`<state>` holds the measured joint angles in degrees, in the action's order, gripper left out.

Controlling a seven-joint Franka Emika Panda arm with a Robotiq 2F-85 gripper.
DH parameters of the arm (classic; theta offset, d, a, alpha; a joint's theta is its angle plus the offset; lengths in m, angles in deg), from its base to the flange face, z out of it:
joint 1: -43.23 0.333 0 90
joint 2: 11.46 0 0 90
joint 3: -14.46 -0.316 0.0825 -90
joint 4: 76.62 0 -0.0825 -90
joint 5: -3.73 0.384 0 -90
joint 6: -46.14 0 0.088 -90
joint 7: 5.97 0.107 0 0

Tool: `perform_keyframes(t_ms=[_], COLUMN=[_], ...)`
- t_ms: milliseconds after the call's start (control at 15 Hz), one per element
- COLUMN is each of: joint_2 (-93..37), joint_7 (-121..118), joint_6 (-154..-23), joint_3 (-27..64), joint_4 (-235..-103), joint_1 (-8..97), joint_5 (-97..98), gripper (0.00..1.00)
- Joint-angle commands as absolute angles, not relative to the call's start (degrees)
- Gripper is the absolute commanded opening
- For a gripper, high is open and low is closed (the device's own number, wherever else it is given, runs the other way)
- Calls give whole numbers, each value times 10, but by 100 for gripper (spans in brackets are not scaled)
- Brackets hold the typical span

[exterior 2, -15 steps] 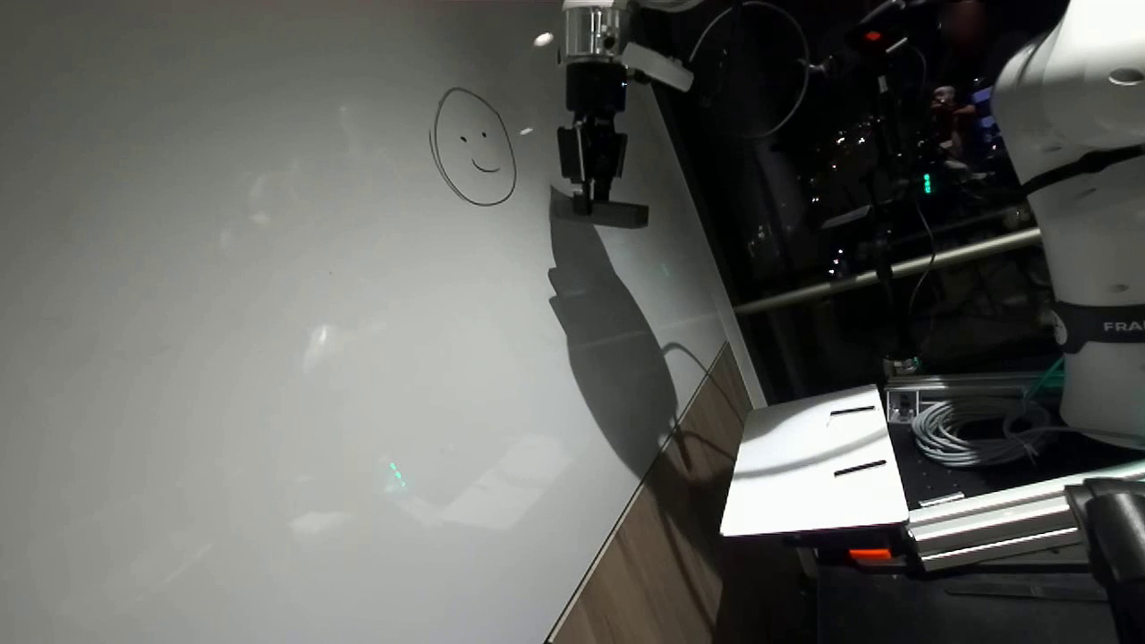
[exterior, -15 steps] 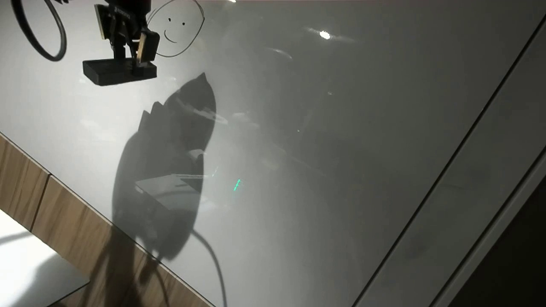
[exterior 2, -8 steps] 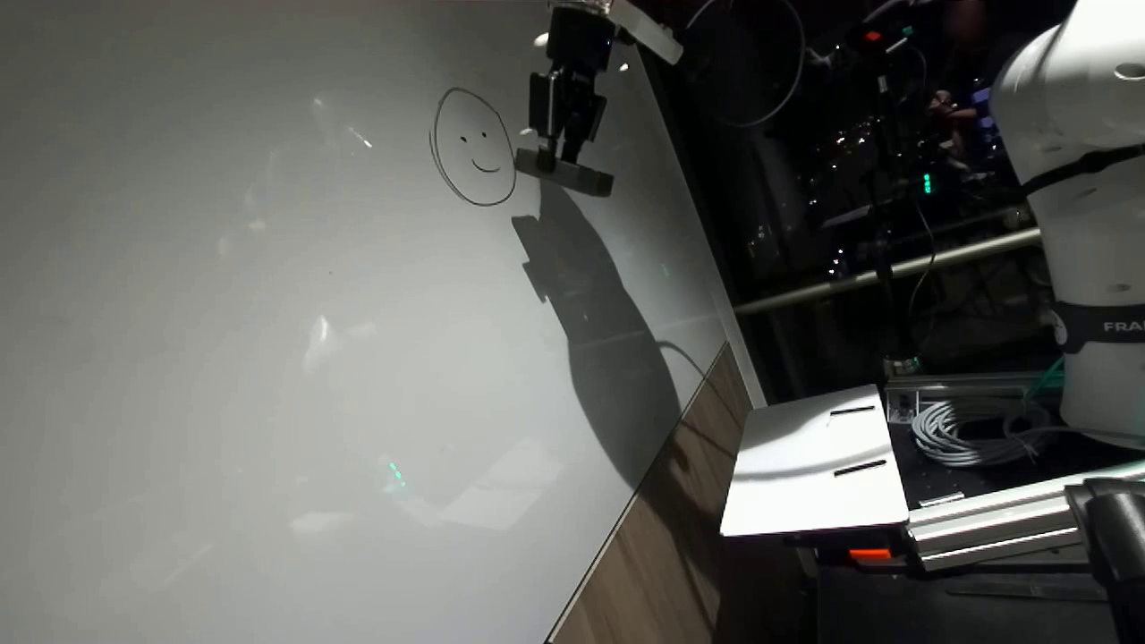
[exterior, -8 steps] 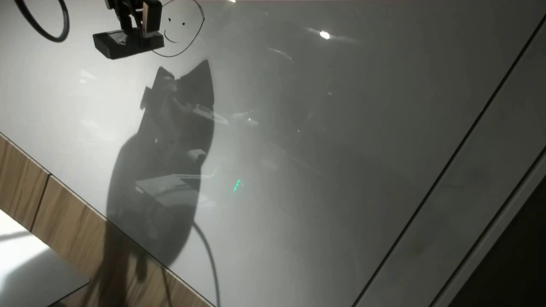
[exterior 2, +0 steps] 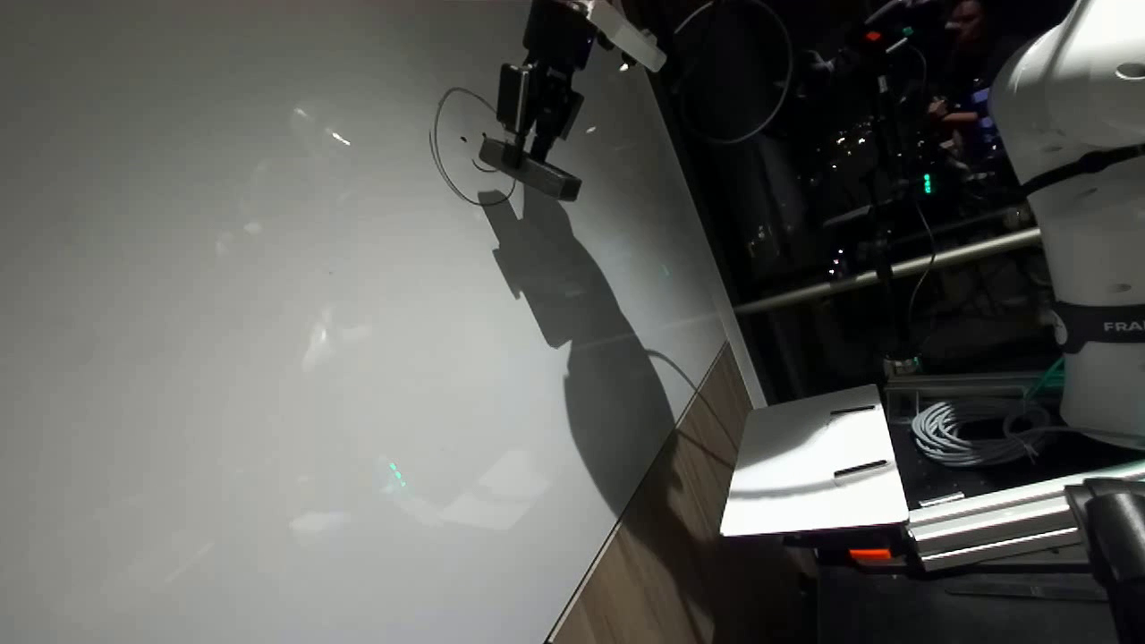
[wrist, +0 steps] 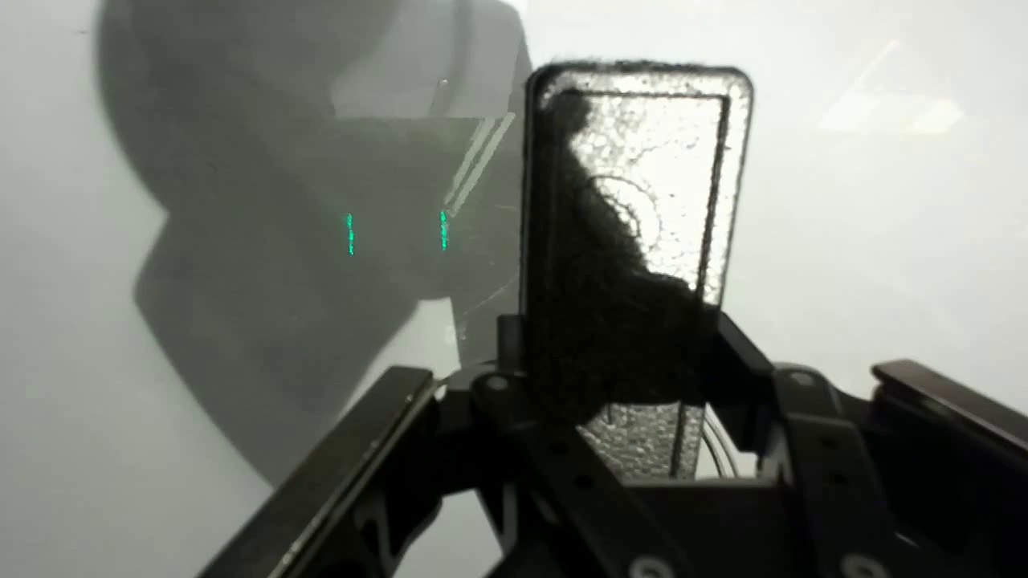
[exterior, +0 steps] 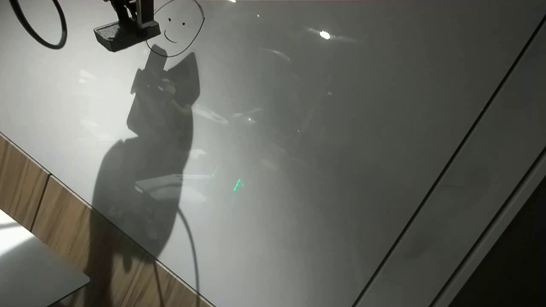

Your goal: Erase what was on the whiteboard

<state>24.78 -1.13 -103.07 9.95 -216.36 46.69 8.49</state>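
With the end effector (wrist: 625, 343) clamped on a black eraser (exterior: 128, 39), hangs at the upper left of the frame in an exterior view. In the wrist view, shows both fingers (wrist: 743, 349) close against the long sides of the eraser, with much of the block jutting toward the top of the frame. Faces the whiteboard (exterior: 307, 170), spread across most of the frame in an exterior view.

Not begun on the erasing, to judge by a smiley-face drawing (exterior: 183, 24) near the top, left of centre, with round outline, two dot eyes and curved mouth in place, apart from bits behind the end effector or beyond the frame edge. Ready for the wipe, probably, with the eraser in grip and near the ink. Left to do: press flat, sweep over the whole drawing, look for remaining traces. Probably short of contact, given the gap between the eraser and the tip of the shadow (exterior 2: 581, 295) lower on the board.

Comes down from the top edge in both exterior views. Slants from the dark wrist housing (exterior 2: 556, 36) toward the lower left, holding the eraser aslant, upper left to lower right, in front of the right part of the drawing. Out of frame at the elbow.
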Motion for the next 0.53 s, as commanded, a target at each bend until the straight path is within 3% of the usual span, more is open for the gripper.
perform_keyframes(t_ms=[0, 467], joint_2=[230, 181], joint_7=[5, 23], joint_6=[-1074, -1124], joint_3=[86, 67], joint_4=[-2170, -2177], joint_1=[462, 450], joint_5=[79, 65], gripper=[30, 30])
